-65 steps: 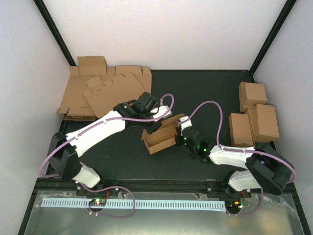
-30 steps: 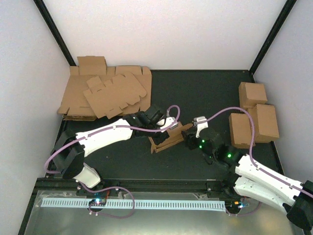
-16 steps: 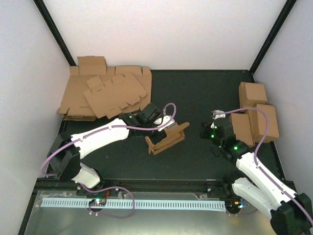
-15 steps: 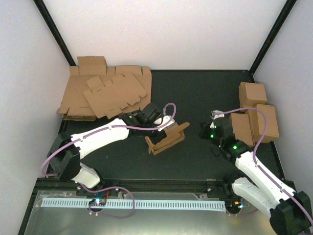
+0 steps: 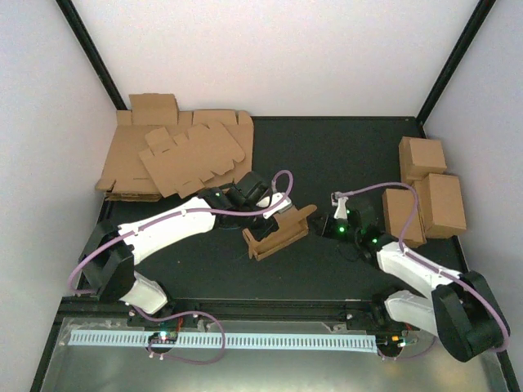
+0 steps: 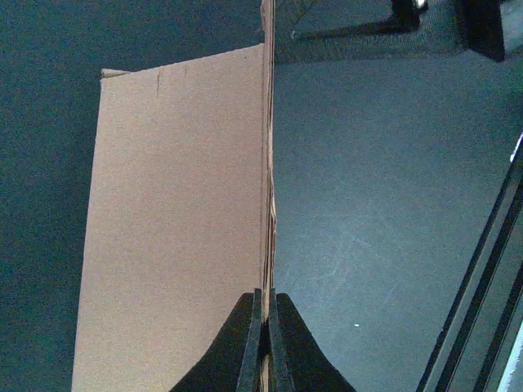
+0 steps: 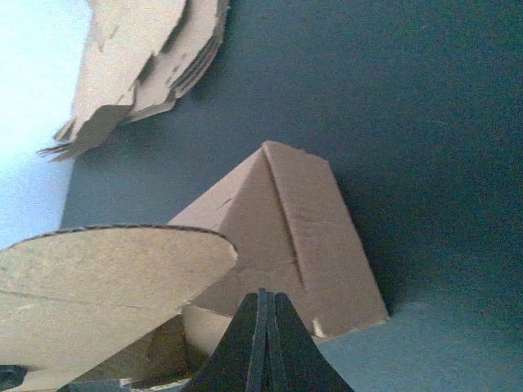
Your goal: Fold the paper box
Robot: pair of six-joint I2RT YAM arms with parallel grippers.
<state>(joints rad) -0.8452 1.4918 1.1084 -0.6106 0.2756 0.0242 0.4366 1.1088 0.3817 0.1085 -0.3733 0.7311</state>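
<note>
While our left gripper (image 5: 283, 214) clamps the half-folded, unclosed paper box (image 5: 278, 235), our right gripper (image 5: 324, 224) sits closed beside it.

I see the brown paper box (image 5: 274, 237), half-folded and open-topped, askew near the middle of the tabletop (image 5: 327, 163), possibly tilted up.

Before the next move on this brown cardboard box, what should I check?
1. Left gripper clamped on the wall of the partly folded brown cardboard box: ok.
2. Right gripper shut with nothing between its fingers: ok.
3. Right gripper touching the box: cannot tell.
4. Box fully closed: not ok, a flap sticks out.
5. Stack of flat brown cardboard blanks lying apart from the box: ok.
</note>
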